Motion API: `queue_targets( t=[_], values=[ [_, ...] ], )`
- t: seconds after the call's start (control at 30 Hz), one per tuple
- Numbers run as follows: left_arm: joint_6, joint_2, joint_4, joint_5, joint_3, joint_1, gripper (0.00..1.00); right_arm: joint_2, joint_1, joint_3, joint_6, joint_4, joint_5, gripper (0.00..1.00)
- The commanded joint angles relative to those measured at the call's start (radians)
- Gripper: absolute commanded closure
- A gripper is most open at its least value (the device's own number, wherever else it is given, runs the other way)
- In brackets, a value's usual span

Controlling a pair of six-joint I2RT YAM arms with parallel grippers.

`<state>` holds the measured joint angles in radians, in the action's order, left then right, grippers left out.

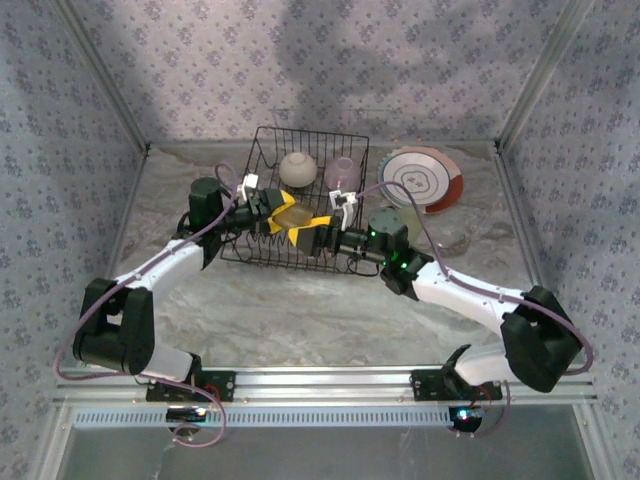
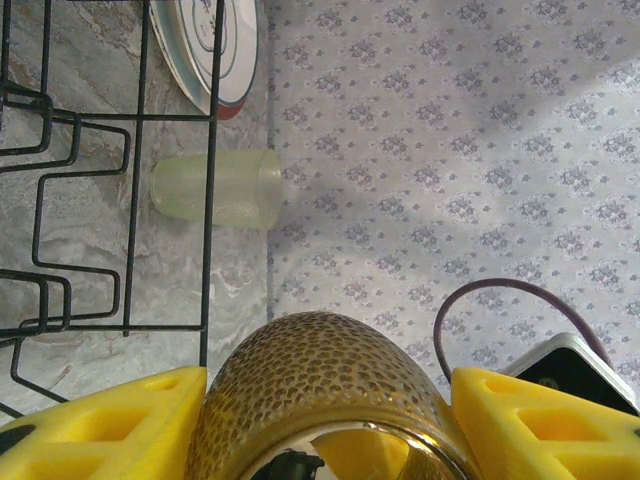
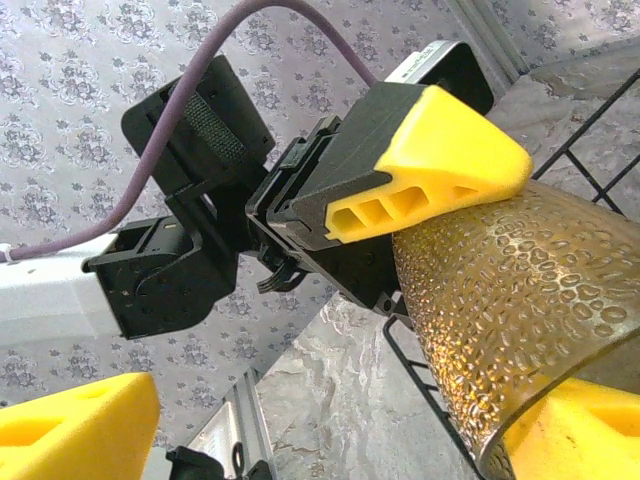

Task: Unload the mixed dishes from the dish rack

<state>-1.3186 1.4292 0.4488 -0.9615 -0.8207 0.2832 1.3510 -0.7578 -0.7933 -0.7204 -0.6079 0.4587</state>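
My left gripper (image 1: pixel 272 212) is shut on an amber dimpled cup (image 1: pixel 293 216), holding it on its side over the black wire dish rack (image 1: pixel 262 150). In the left wrist view the cup (image 2: pixel 320 380) fills the gap between my yellow fingers (image 2: pixel 110 425). My right gripper (image 1: pixel 312 236) stands open at the cup's mouth. In the right wrist view the cup (image 3: pixel 520 300) lies against one right finger (image 3: pixel 585 435), and the other finger is far off. A cream bowl (image 1: pixel 298 169) and a lavender bowl (image 1: pixel 342 174) sit in the rack's far part.
Stacked plates (image 1: pixel 425 178), the top one white with an orange-red one beneath, lie on the marble table right of the rack. A pale yellowish cup (image 2: pixel 215 188) lies on its side just outside the rack wire (image 2: pixel 135 180). Patterned walls enclose the table.
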Motion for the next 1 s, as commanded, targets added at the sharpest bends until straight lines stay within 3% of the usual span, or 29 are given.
queue_targets(
  t=[0.0, 0.83, 0.97],
  values=[
    [0.021, -0.016, 0.023, -0.024, 0.002, 0.005, 0.42, 0.011, -0.009, -0.030, -0.039, -0.092, 0.041, 0.15],
    [0.045, -0.028, 0.000, -0.022, -0.001, 0.005, 0.41, 0.056, -0.011, -0.044, -0.106, -0.151, 0.055, 0.84],
    [0.054, -0.031, -0.009, -0.021, -0.001, 0.005, 0.36, 0.064, -0.012, -0.052, -0.111, -0.155, 0.060, 1.00]
  ],
)
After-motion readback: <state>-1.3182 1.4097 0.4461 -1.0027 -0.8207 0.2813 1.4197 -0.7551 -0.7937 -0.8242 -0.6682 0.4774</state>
